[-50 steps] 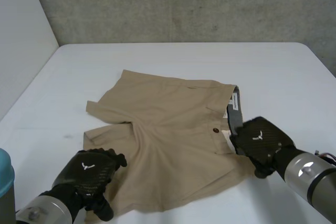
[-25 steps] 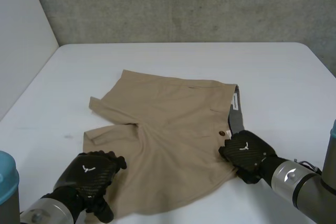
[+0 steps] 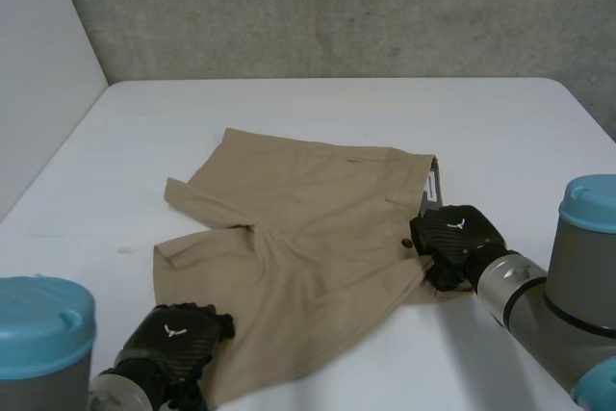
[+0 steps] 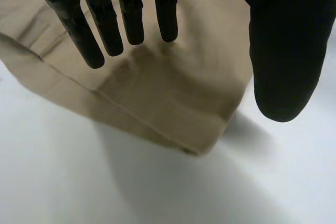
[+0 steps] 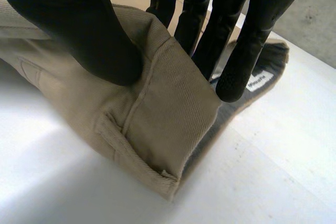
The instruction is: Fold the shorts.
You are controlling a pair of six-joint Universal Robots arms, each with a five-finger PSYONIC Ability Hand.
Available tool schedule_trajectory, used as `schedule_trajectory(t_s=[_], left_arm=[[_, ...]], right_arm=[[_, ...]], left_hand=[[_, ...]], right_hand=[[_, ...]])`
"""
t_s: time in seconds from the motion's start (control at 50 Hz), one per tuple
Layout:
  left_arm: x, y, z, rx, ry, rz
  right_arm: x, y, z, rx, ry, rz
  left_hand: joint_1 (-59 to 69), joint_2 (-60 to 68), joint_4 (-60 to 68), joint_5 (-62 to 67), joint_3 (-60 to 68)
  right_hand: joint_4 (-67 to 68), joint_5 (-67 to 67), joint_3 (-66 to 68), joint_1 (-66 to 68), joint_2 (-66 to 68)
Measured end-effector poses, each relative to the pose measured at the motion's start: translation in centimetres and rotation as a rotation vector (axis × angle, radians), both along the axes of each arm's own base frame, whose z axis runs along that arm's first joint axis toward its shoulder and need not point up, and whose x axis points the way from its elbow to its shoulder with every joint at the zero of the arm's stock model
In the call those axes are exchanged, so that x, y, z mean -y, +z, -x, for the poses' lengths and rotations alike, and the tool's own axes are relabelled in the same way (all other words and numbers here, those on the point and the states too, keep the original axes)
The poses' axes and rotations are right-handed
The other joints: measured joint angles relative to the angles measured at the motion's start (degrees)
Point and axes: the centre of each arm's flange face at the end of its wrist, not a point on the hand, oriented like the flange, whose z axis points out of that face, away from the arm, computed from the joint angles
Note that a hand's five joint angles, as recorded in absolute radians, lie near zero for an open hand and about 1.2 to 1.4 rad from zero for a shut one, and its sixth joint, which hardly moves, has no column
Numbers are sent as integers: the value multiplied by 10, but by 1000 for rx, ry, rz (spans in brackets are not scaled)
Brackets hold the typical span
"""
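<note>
We saw the tan shorts spread on the white table. At their four o'clock our right hand pinched the waistband, with the thumb on its tan face and the fingers on the grey lining. At seven o'clock our left hand was poised over a leg hem corner, fingers straight, thumb apart, holding nothing.

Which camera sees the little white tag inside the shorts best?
The right wrist view: the white tag lies close up on the grey lining, beside the fingers of the right hand. The head view shows it small, at the waist of the shorts. The left wrist view looks at a leg hem instead.
</note>
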Motion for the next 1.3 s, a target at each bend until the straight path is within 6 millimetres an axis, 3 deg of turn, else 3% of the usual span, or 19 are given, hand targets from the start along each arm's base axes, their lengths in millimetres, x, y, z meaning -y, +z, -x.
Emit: schedule_trajectory(t_s=[0.18,0.44,0.52,0.64,0.74,0.9,1.0,1.16,1.24,1.26,1.3], left_arm=[[2,-11,7,51,-1,-1],[9,-17,14,31,-7,30],[10,-17,15,22,-6,41],[11,-18,16,21,-5,43],[12,-22,15,36,0,36],[16,-12,16,20,14,79],[30,4,15,-36,52,178],[40,0,13,-29,54,259],[32,-2,14,-15,22,257],[29,-1,15,-13,12,256],[22,2,16,-14,-12,257]], right_arm=[[3,1,2,10,-32,-8],[0,1,1,14,-22,-12],[0,0,1,12,-20,-13],[-1,0,1,11,-19,-14],[-2,0,1,11,-18,-15],[-2,1,1,10,-20,-14],[-2,1,1,11,-19,-13],[-4,1,-1,10,-10,-10],[-6,1,-3,9,-3,-11],[-6,1,-3,9,-2,-11],[-6,1,-3,9,-2,-11]], left_hand=[[11,21,23,25,19],[195,261,273,270,251],[287,309,317,314,308],[326,350,358,355,351],[424,469,478,469,470],[424,477,481,469,474],[424,478,481,469,474],[423,472,474,467,468],[341,355,358,360,353],[194,222,230,232,228],[145,170,178,180,177]], right_hand=[[0,0,0,0,0],[0,0,0,0,0],[0,0,0,0,0],[0,0,0,0,0],[0,0,0,0,0],[0,0,0,0,0],[0,0,0,0,0],[0,0,0,0,0],[1,1,0,3,0],[1,1,0,3,0],[2,2,0,3,0]])
